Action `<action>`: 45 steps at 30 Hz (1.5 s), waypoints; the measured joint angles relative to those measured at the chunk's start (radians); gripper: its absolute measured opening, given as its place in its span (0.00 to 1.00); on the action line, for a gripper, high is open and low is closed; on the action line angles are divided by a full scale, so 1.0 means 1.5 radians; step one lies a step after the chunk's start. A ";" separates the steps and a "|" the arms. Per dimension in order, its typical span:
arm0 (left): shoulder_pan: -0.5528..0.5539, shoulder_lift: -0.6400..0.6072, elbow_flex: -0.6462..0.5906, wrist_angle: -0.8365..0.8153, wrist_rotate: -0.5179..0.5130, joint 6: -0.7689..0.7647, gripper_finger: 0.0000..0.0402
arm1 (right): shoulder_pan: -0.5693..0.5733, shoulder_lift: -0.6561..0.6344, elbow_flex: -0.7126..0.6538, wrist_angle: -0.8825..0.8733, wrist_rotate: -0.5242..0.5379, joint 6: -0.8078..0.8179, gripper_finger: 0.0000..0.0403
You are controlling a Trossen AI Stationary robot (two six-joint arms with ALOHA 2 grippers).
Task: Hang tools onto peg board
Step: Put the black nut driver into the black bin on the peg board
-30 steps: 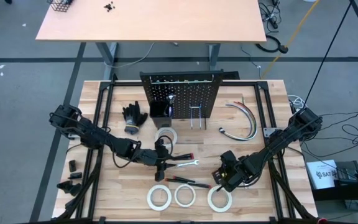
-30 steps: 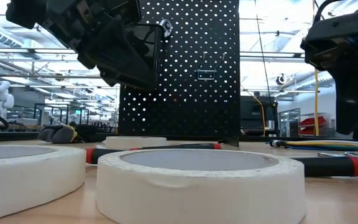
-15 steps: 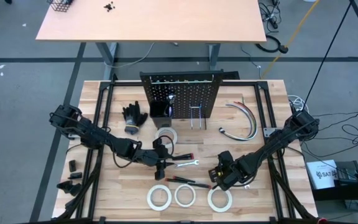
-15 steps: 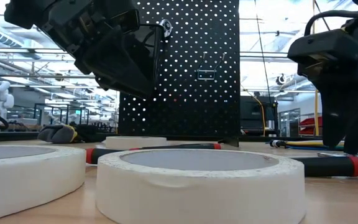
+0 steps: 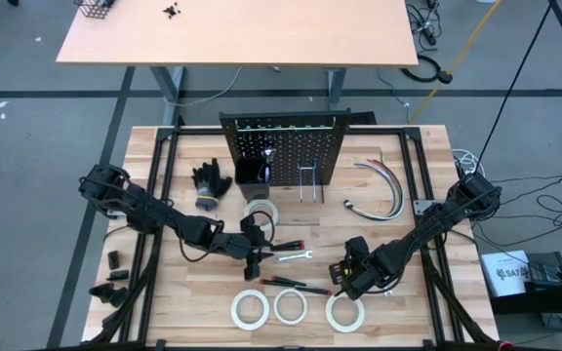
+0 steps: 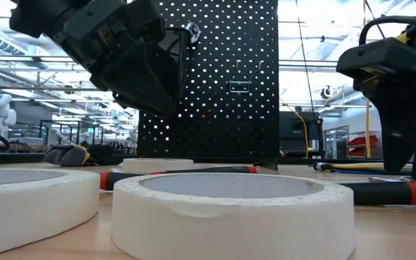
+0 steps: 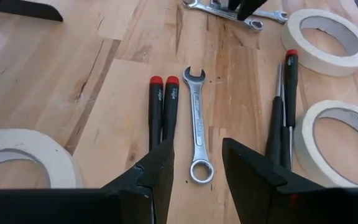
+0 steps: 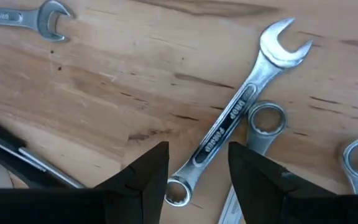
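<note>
Your nearest targets are two silver wrenches lying flat on the table (image 5: pixel 427 156). One wrench (image 7: pixel 197 124) sits straight ahead of the left gripper (image 7: pixel 194 163), between a pair of red-tipped screwdrivers (image 7: pixel 163 112) and two more screwdrivers (image 7: pixel 283 106). The other wrench (image 8: pixel 235 121) lies slanted under the right gripper (image 8: pixel 197 165), its shank against a second ring end (image 8: pixel 265 121).

Both grippers are spread and empty, each straddling its wrench's ring end. Seen from above, the left gripper (image 5: pixel 254 255) hovers near table centre and the right gripper (image 5: pixel 347 278) at about 3 o'clock from it.

The peg board (image 5: pixel 283 148) stands upright at 12 o'clock, with hooks and a small bin. Tape rolls (image 5: pixel 289 306) line the 6 o'clock edge.

To do this step well, lower until the fingers flank the shank rather than the ring, keeping clear of the neighbouring screwdrivers. On the right, turn the wrist to match the slant, or the wrench will likely skid. Pinch mid-shank, leaving the ring free for a hook.
</note>
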 joint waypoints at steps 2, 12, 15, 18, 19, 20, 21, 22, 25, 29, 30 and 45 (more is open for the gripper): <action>0.000 0.005 0.000 -0.002 0.001 -0.001 0.34 | -0.001 0.000 0.000 -0.001 0.000 0.000 0.40; 0.000 0.015 0.000 0.002 0.001 -0.001 0.34 | -0.004 0.042 0.003 0.012 -0.005 0.000 0.40; 0.000 0.015 0.000 0.002 0.002 -0.001 0.34 | -0.004 0.061 0.004 0.014 -0.008 -0.003 0.39; 0.000 0.015 0.000 0.003 0.002 -0.001 0.34 | -0.004 0.067 0.004 0.014 -0.007 -0.004 0.36; 0.000 0.015 0.000 0.003 0.002 -0.001 0.34 | -0.004 0.067 0.004 0.014 -0.006 -0.004 0.35; 0.000 0.015 0.000 0.003 0.003 -0.001 0.34 | -0.004 0.067 0.004 0.014 -0.006 -0.004 0.33; 0.000 0.015 0.000 0.004 0.006 -0.001 0.34 | -0.004 0.067 0.003 0.013 -0.006 -0.004 0.31; 0.000 0.015 0.000 0.004 0.009 -0.001 0.34 | -0.004 0.067 0.004 0.010 -0.006 -0.007 0.30; 0.000 0.015 0.000 0.004 0.014 -0.001 0.34 | -0.004 0.070 0.021 -0.016 -0.008 -0.019 0.27; 0.000 0.015 0.000 0.004 0.015 -0.001 0.34 | -0.004 0.073 0.042 -0.046 0.007 -0.026 0.28; 0.000 0.015 0.000 0.004 0.015 -0.001 0.34 | -0.005 0.072 0.042 -0.045 0.008 -0.032 0.28; 0.001 0.015 0.000 0.003 0.027 0.004 0.34 | -0.012 0.031 0.040 -0.054 0.022 -0.095 0.35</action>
